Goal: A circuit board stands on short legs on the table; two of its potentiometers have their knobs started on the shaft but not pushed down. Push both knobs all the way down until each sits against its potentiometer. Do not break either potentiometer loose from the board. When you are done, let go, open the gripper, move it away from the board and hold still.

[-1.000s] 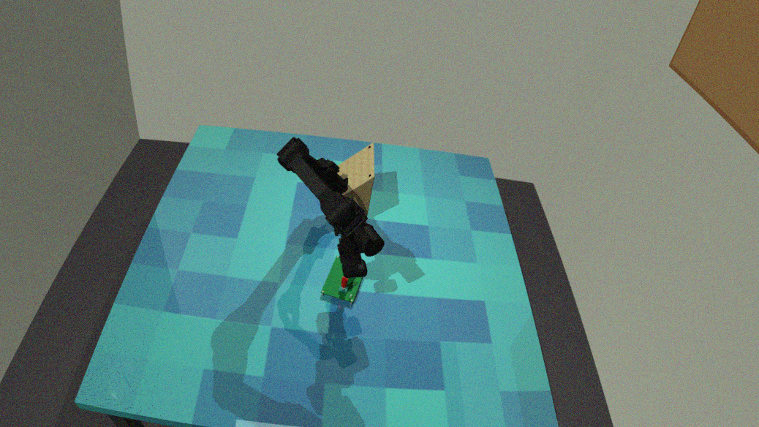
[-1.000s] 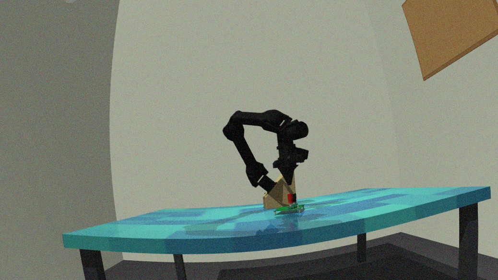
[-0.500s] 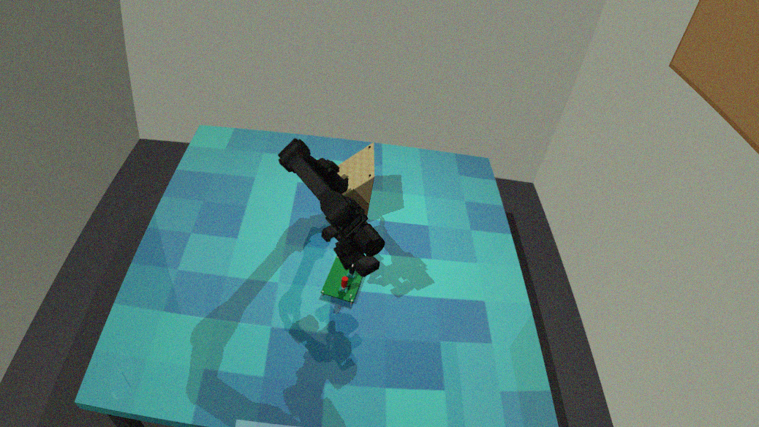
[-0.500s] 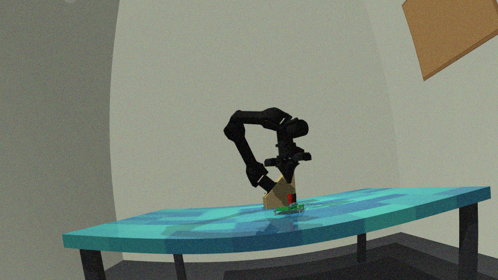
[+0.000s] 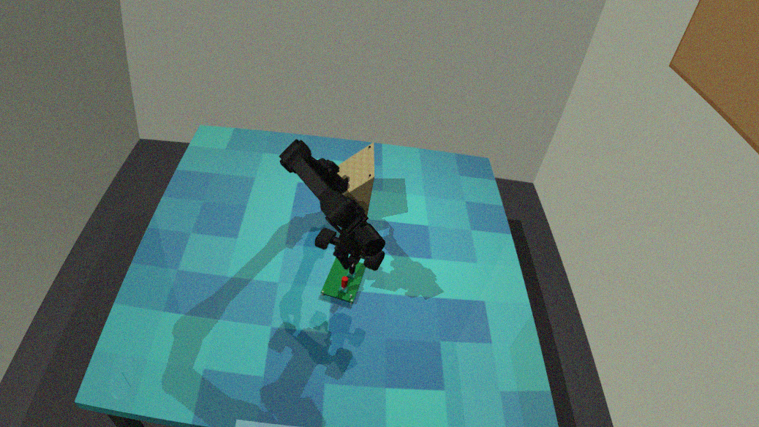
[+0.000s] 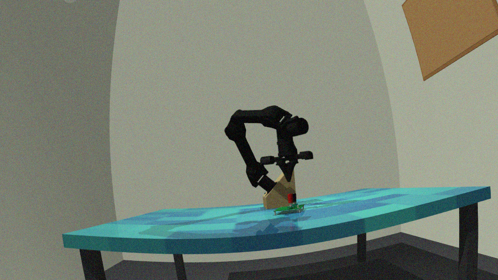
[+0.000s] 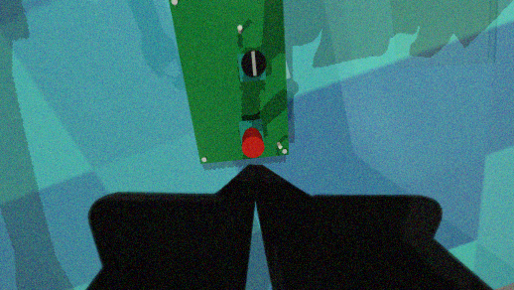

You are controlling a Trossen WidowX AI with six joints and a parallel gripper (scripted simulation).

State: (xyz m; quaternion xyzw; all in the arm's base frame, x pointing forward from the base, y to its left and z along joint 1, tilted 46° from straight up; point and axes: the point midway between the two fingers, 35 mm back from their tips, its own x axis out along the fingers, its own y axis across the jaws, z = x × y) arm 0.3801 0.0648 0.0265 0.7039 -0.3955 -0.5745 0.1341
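Closed end effector (image 5: 351, 267) (image 6: 288, 180) (image 7: 254, 172) above the circuit board (image 5: 335, 278) (image 6: 283, 208) (image 7: 208, 84), neither knob evidently seated.
Top: your board stands on the worktop (image 5: 414, 366) (image 6: 139, 231) (image 7: 134, 119), its long axis running obliquely toward the arm's base. Exterior: the tips, pressed together on nothing, hang above the red knob (image 5: 344, 281) (image 6: 290, 198) (image 7: 253, 147), which stands upright; you are probably lining up the first push. Wrist: the black knob (image 6: 294, 197) (image 7: 248, 64) lies farther along the board, its pale line nearly lengthwise; next, centre over one knob, then press straight down.
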